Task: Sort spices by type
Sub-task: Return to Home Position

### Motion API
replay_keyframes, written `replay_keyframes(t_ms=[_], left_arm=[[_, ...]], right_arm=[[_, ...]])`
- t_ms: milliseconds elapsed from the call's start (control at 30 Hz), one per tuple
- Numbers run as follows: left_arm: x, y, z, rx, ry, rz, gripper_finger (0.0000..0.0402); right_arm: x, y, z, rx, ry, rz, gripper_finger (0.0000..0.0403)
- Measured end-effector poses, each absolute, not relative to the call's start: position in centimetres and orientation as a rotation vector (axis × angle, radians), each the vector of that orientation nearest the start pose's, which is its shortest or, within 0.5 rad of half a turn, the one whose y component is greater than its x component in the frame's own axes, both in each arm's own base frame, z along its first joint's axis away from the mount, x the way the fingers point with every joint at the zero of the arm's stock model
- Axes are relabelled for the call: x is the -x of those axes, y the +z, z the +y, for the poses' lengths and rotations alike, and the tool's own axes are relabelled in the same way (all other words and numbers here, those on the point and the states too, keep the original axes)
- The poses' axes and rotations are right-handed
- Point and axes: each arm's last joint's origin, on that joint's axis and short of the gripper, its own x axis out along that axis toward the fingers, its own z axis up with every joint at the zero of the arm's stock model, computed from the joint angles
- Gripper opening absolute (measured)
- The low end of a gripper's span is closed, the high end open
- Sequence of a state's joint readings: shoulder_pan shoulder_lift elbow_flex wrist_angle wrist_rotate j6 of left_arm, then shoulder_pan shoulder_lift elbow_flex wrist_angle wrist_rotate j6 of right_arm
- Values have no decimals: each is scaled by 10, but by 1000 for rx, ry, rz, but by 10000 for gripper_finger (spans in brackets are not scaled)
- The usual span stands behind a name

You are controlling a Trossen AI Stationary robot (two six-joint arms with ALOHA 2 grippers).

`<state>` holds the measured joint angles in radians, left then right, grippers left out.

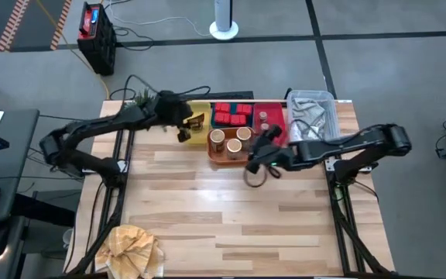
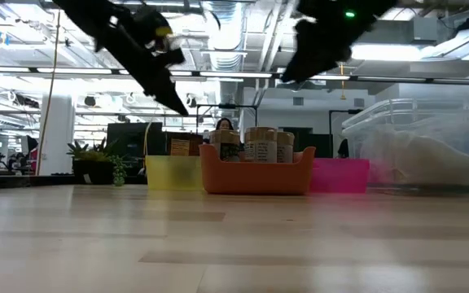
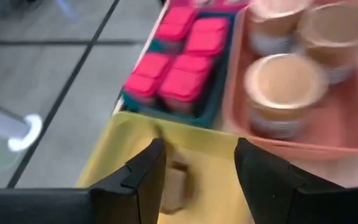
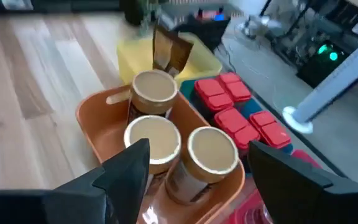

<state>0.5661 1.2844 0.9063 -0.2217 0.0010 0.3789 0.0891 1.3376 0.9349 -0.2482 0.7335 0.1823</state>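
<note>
Three tan round jars (image 4: 154, 87) with pale tops stand in the orange tray (image 1: 221, 159). Several red tins (image 1: 232, 115) fill the blue tray (image 3: 213, 109). Tiny shakers (image 1: 263, 120) sit in the red tray (image 1: 274, 108). A dark brown piece (image 3: 176, 183) rests in the yellow tray (image 3: 120, 146); it also shows in the right wrist view (image 4: 169, 53). My left gripper (image 3: 197, 155) is open and empty, raised above that piece. My right gripper (image 4: 199, 148) is open and empty, raised over the near right edge of the orange tray.
A clear plastic bin (image 1: 313, 115) with grey contents stands at the far right. A tan cloth (image 1: 134, 248) lies at the near left corner. Bare wood (image 1: 231, 217) spreads across the near half of the table. A person (image 2: 222, 126) shows beyond the table.
</note>
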Motion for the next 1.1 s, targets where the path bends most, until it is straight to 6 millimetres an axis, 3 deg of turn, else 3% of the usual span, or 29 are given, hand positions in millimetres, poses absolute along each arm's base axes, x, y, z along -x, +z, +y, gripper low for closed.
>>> replay_keyframes(t_ms=[167,267,500,800,1100], left_arm=[[-211,255,106,-186,366,571,168],[-198,249,84,-136,335,503,160],[-173,244,46,-48,261,414,140],[-148,241,19,-35,216,344,123],[-131,217,6,5,169,277,111]], right_arm=[[-241,250,3,56,-586,391,299],[-225,240,1,33,-486,326,299],[-195,227,-2,3,-453,275,299],[-153,218,-2,-25,-410,131,299],[-120,194,-4,-85,-393,3,299]])
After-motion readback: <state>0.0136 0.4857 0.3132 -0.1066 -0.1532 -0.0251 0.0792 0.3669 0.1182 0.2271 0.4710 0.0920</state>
